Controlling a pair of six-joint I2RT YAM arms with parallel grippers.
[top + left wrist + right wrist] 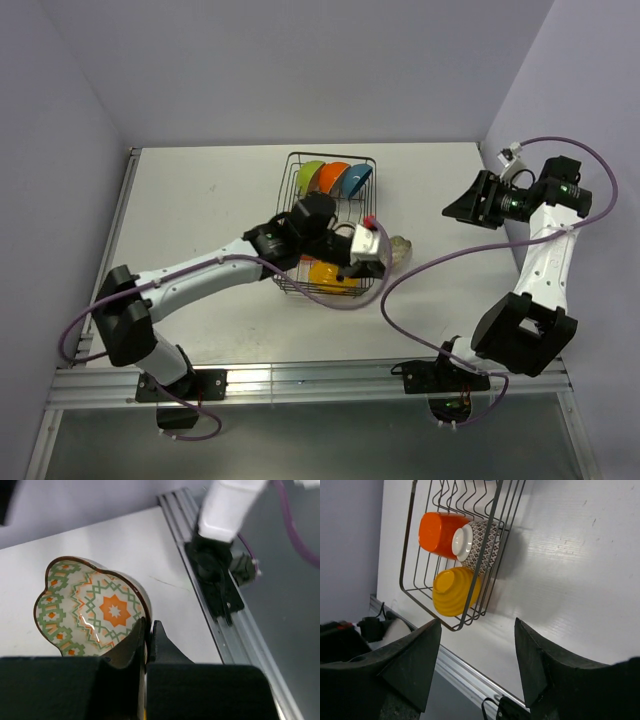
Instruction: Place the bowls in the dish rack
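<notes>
Left tool (149, 631) is pressed together on the rim of the small scalloped floral bowl (90, 611), which has a green and orange star pattern inside and a dark edge. One finger sits inside the rim and one outside. From above, this bowl (398, 250) is just beside the near right corner of the dark wire dish rack (332, 154), outside the basket. I cannot tell whether its foot is clear of the white bench (200, 200).

Right tool (477, 665) is spread, with nothing between the fingers. It hangs off to the right, well apart from the rack and facing it.

Rack contents:
- **Far end:** yellow-green bowl (312, 175), orange bowl (334, 177) and blue bowl (355, 180), standing on edge side by side.
- **Near end:** yellow ribbed bowl (455, 591).
- **Just beyond the yellow one:** grey-brown patterned bowl with a white foot (477, 542), touching a red-orange bowl (440, 532).

Step in hand, as I read it: the scalloped bowl is gripped and ready to carry in. It looks like the only bowl outside the rack, so the task is close to done.

Next I make sure the bowl is high enough, carry it left over the basket and lower it into a free gap between the tines. The rim pinch is narrow, so the bowl may swing or slip if I tilt it quickly. My own forearm lies across the rack, so the approach must not nudge the yellow ribbed bowl.
</notes>
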